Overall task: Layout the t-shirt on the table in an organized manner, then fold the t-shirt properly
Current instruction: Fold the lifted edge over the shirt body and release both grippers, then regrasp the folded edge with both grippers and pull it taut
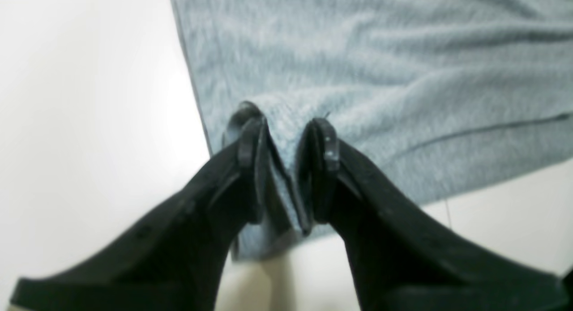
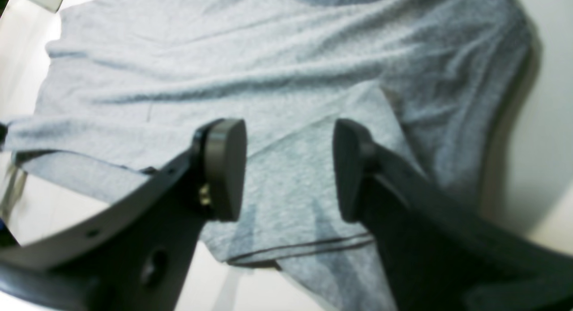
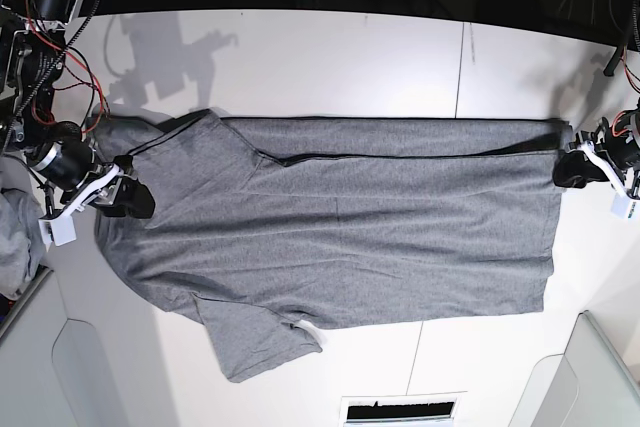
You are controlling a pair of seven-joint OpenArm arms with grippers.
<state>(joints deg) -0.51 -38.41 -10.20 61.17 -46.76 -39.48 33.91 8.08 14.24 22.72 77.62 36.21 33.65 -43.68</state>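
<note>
Base view, left to right: right gripper (image 3: 128, 199) sits at the left edge of the frame over the t-shirt's (image 3: 340, 237) sleeve/shoulder end. Right wrist view shows its jaws standing wide, pads clear of the cloth, nothing between them but the sleeve lying flat below.

T-shirt is spread across the middle of the table (image 3: 330, 57), long axis left-right, collar end left, hem right. Upper long edge is doubled over toward the middle, dark fold line along it. One sleeve sticks out lower left, its corner tucked.

Left gripper (image 3: 575, 169) is at the right edge of the frame, on the upper hem corner. Left wrist view: jaws partly parted, a ridge of fabric between the pads (image 1: 329, 143); cannot tell if it is pinched or just slack there.

Handling, my read: light, soft knit, no stiffness, drapes and bunches, drags on the tabletop rather than slides cleanly. Not fragile. Best holds are seamed edges: hem corners, shoulder seams, sleeve cuffs. A pinch mid-panel would likely only lift a tent of cloth.

Containers: pale bins at the lower corners of the frame, contents not visible. Lighter grey cloth heap (image 3: 15, 237) at far left.
</note>
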